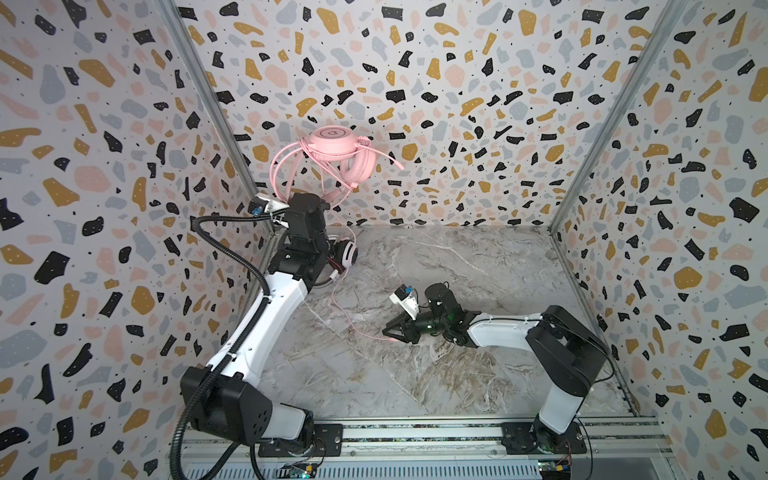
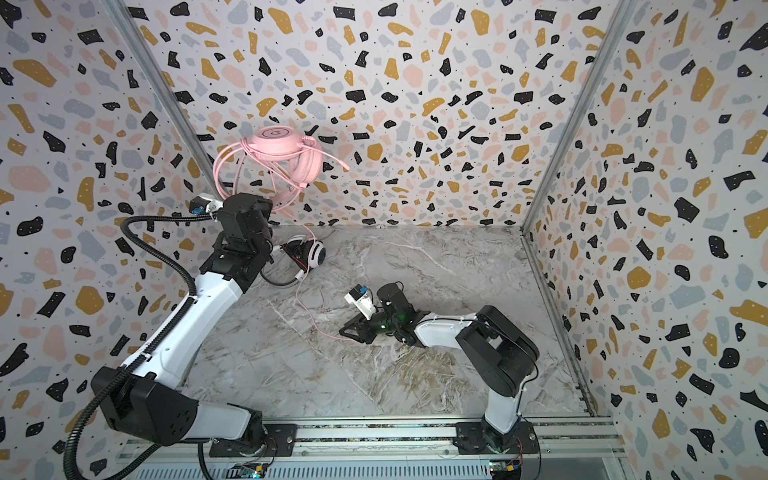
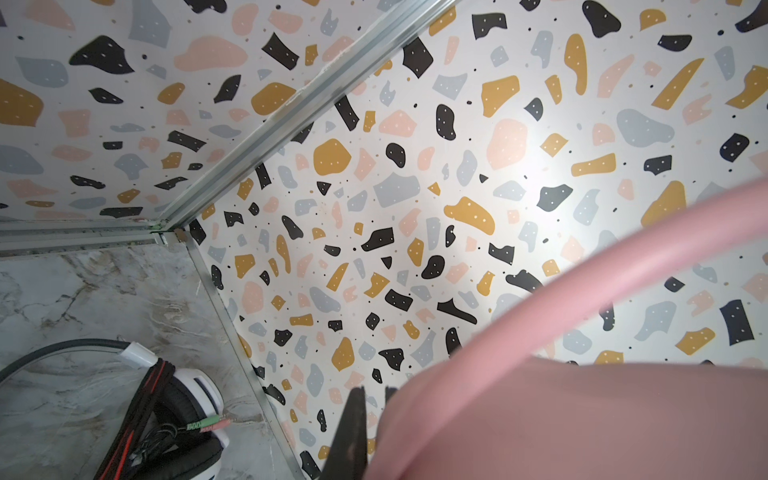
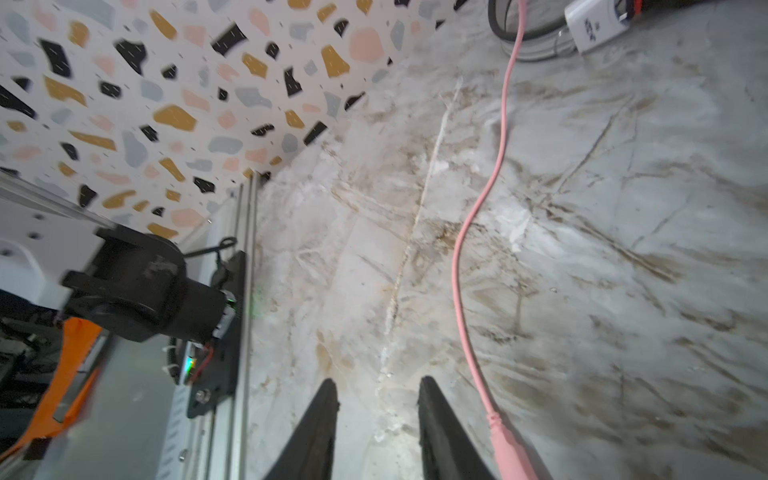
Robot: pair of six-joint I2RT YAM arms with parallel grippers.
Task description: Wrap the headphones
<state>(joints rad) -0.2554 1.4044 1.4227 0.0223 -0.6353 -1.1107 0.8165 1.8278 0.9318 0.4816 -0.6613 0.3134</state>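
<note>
Two headsets, two grippers, one tabletop (image 1: 457,291); clock directions are read on the tabletop in the top views. Item one: pink headset (image 1: 336,141), raised clear of the tabletop toward 11 o'clock and in front of the back wall. Several turns of its pink cable (image 4: 457,266) are already looped about the headband and cups. Holding it high apparently lets the unwound length hang free, so further turns can be laid on without dragging. Item two: left gripper (image 3: 374,392), directly under that headset, jaws drawn tight. It looks clamped on the pink headset's band, which covers the lower right of the left wrist view, though the exact contact is hidden. Item three: the remaining cable, which drops from the headset, trails across the tabletop from 11 o'clock to near the centre and ends in a plug (image 4: 509,449). Item four: right gripper (image 4: 378,399), low over the centre and pointing toward 9 o'clock, jaws partly spread with only bare tabletop between them. The plug lies just beside one finger, outside the jaws. The low stance suits taking up the loose end for another turn. Item five: white headset (image 1: 347,253), lying at 10 o'clock by the back left corner, beneath the left arm. Its black cable is bundled across the cups, so it is likely finished and parked out of the working space. Status: pink wrap judged partly done.
</note>
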